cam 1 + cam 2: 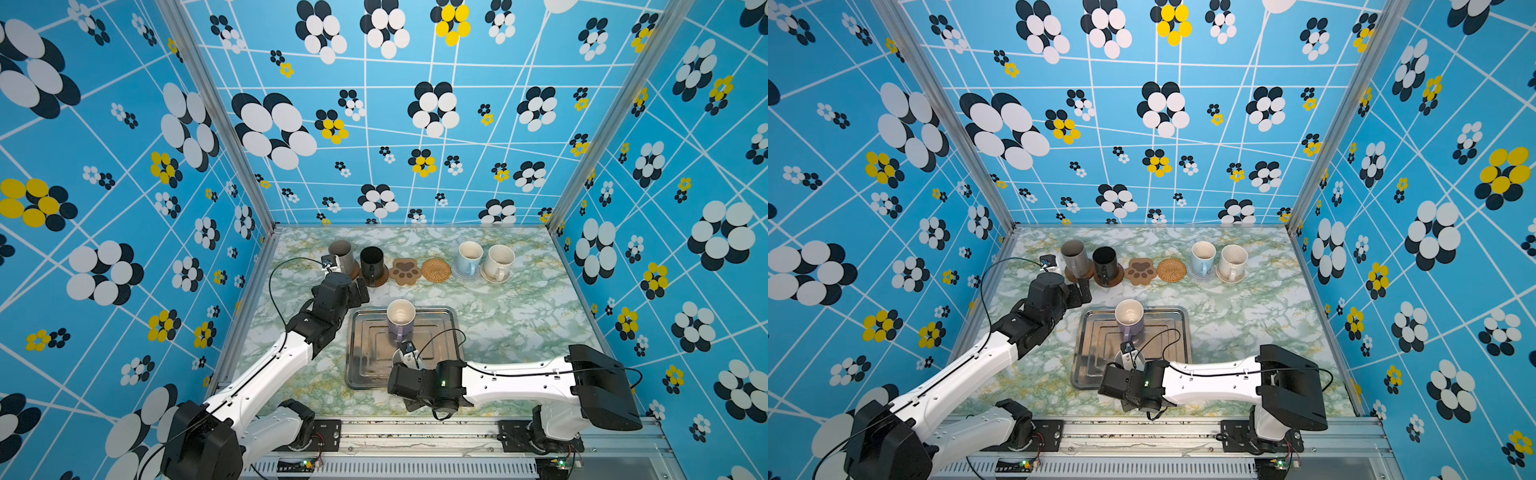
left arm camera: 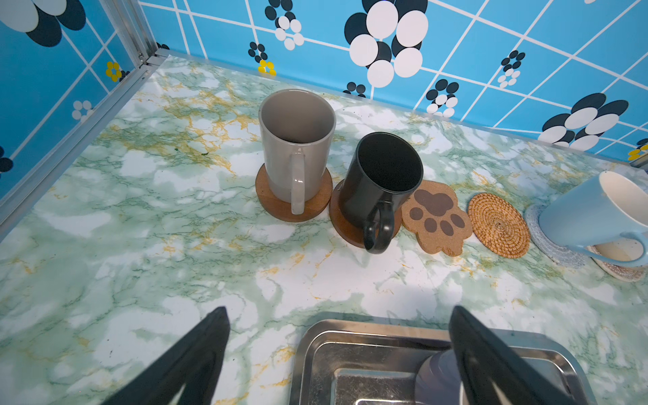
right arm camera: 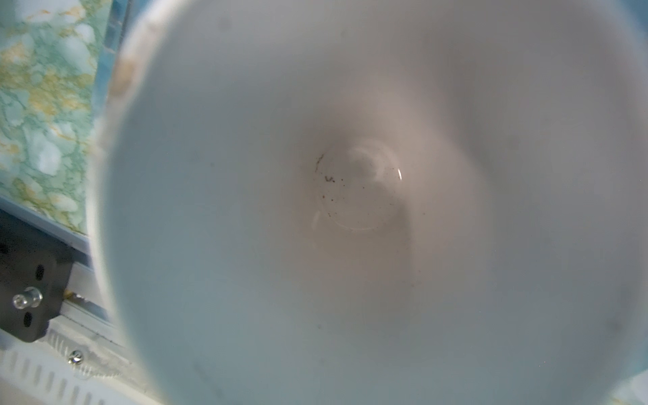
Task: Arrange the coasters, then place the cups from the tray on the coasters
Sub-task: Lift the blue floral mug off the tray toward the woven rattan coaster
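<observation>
You're picking cups: right gripper (image 1: pixel 405 360) at the pale mug (image 3: pixel 350 210) on the tray (image 1: pixel 361 376), lower centre, grip unclear; left gripper (image 2: pixel 340 350) wide open, empty. Next: lift it toward the rattan coaster (image 1: pixel 436 270).

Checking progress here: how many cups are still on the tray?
2. The lavender mug stands upright near the far edge of the tray. A second cup, white inside, is in its nearer half, mostly hidden beneath the right gripper.

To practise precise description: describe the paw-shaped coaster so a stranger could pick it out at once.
On the marble-patterned table, look along the far row. Between the black mug and the woven rattan coaster lies the paw-print coaster: the only one not round, brown with darker pads.
</observation>
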Controlling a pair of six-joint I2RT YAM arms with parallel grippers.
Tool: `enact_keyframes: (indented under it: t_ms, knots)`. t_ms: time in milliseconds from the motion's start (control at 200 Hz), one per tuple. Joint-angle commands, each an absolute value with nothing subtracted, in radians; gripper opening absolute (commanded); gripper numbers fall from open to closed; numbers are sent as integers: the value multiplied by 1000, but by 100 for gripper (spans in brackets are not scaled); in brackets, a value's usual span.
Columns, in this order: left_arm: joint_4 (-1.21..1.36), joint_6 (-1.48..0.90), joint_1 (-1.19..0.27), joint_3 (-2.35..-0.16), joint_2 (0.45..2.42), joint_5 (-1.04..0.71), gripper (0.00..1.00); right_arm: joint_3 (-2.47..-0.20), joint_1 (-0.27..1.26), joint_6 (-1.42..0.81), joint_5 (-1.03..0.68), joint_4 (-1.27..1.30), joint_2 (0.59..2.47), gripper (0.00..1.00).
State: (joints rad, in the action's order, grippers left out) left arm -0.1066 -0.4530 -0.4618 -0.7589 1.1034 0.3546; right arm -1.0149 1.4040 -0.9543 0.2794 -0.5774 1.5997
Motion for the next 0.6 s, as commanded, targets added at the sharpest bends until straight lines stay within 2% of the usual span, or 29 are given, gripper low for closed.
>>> enact_keyframes:
  t_ms: [0,595]
  knots:
    - [-97,-462,-450,-749,1103,348,99,-1032,1402,-953,323,-631,1571,0]
    - [-94,-467,-448,-750,1112,341,99,-993,1392,-968,446,-785,1420,0]
